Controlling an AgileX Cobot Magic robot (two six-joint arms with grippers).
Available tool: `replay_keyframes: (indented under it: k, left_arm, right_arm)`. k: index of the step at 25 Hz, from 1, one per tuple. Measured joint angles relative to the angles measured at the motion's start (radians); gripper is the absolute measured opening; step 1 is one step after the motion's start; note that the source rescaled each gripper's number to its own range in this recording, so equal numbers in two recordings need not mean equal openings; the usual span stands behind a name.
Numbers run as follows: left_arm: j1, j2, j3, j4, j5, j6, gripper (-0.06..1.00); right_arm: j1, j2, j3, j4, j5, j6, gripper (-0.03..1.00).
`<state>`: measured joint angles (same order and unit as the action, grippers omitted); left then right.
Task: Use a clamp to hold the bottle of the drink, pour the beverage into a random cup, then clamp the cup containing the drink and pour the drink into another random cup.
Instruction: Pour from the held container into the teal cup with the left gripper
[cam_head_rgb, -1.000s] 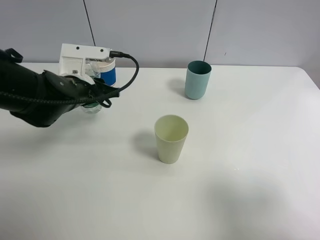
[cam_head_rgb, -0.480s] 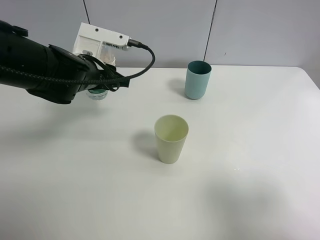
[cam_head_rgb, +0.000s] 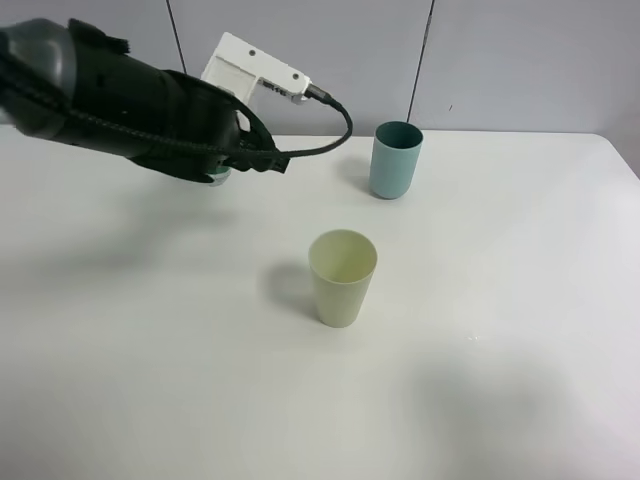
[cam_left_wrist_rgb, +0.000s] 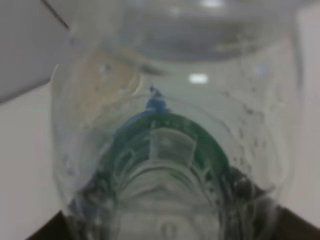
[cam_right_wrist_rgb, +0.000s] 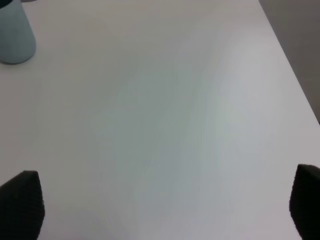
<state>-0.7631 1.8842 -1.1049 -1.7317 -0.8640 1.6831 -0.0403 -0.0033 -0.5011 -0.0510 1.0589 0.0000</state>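
Bottle of the drink (cam_left_wrist_rgb: 170, 150), clear liquid (cam_left_wrist_rgb: 200, 30) inside, sits clamped in the left gripper (cam_head_rgb: 212, 168), held above the table (cam_head_rgb: 150, 350) at rear left. Pale green cup (cam_head_rgb: 342, 277) looks empty; teal cup (cam_head_rgb: 396, 160) stands behind it. Right gripper (cam_right_wrist_rgb: 160, 210) hangs wide open, holding nothing.

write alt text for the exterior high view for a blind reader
The black left arm hangs over the white table at far left, its bottle mostly hidden. A teal cup stands far back; a pale green cup stands mid-table.
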Motion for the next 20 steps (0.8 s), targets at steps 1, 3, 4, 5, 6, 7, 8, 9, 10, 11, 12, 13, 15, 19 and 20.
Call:
replay_keyframes:
  k: [1, 3, 4, 5, 6, 7, 8, 9, 10, 11, 12, 13, 15, 19, 20]
  left_arm:
    - [-0.007, 0.017, -0.029, -0.006, -0.017, 0.042, 0.01]
    - [-0.022, 0.044, -0.082, -0.012, -0.06, 0.102, 0.01]
    - [-0.029, 0.057, -0.111, -0.014, -0.075, 0.128, 0.01]
    - [-0.034, 0.066, -0.138, -0.014, -0.087, 0.152, 0.01]
    - [-0.039, 0.077, -0.164, -0.014, -0.097, 0.169, 0.01]
    - [-0.043, 0.089, -0.185, -0.014, -0.105, 0.191, 0.01]
    - [-0.046, 0.102, -0.209, -0.016, -0.11, 0.212, 0.01]
    - [-0.048, 0.113, -0.232, -0.017, -0.114, 0.232, 0.01]
    - [-0.048, 0.126, -0.25, -0.017, -0.116, 0.248, 0.01]
    - [-0.05, 0.138, -0.268, -0.017, -0.117, 0.265, 0.01]
    - [-0.051, 0.152, -0.284, -0.017, -0.118, 0.281, 0.01]
    - [-0.053, 0.163, -0.298, -0.019, -0.12, 0.292, 0.01]
    - [-0.058, 0.189, -0.322, -0.02, -0.12, 0.317, 0.01]
    - [-0.059, 0.234, -0.365, -0.02, -0.119, 0.356, 0.01]
    - [-0.059, 0.245, -0.378, -0.021, -0.119, 0.364, 0.01]
  right_arm:
    - [0.0, 0.0, 0.0, 0.0, 0.0, 0.0, 1.0]
    - [0.0, 0.0, 0.0, 0.0, 0.0, 0.0, 1.0]
    - [0.0, 0.0, 0.0, 0.0, 0.0, 0.0, 1.0]
    - [0.0, 0.0, 0.0, 0.0, 0.0, 0.0, 1.0]
    - [0.0, 0.0, 0.0, 0.0, 0.0, 0.0, 1.0]
    - [0.0, 0.0, 0.0, 0.0, 0.0, 0.0, 1.0]
    - [0.0, 0.0, 0.0, 0.0, 0.0, 0.0, 1.0]
    - [0.0, 0.0, 0.0, 0.0, 0.0, 0.0, 1.0]
    - [0.0, 0.0, 0.0, 0.0, 0.0, 0.0, 1.0]
    - [0.0, 0.0, 0.0, 0.0, 0.0, 0.0, 1.0]
    - [0.0, 0.0, 0.0, 0.0, 0.0, 0.0, 1.0]
    - [0.0, 0.0, 0.0, 0.0, 0.0, 0.0, 1.0]
    - [0.0, 0.0, 0.0, 0.0, 0.0, 0.0, 1.0]
    - [0.0, 0.0, 0.0, 0.0, 0.0, 0.0, 1.0]
    - [0.0, 0.0, 0.0, 0.0, 0.0, 0.0, 1.0]
